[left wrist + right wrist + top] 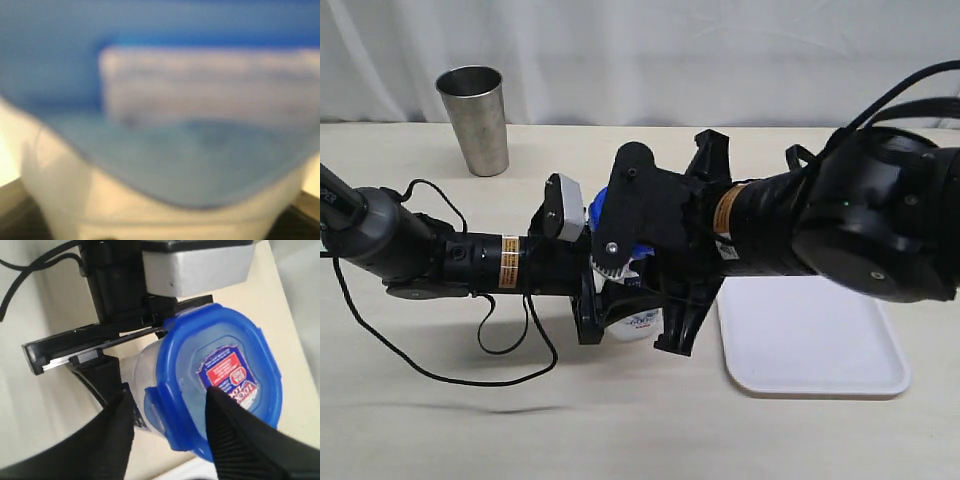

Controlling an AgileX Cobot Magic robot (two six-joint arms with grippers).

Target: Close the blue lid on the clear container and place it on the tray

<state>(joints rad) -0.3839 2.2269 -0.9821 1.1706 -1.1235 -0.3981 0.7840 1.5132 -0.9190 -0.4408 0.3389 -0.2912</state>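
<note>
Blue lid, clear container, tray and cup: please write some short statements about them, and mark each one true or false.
1. The blue lid sits on top of the clear container. True.
2. The clear container stands on the tray. False: in the exterior view it is to the left of the tray, not on it.
3. The steel cup lies on its side. False: it stands upright near the far edge of the table.
4. The lid's top bears a red and blue sticker. True.
</note>
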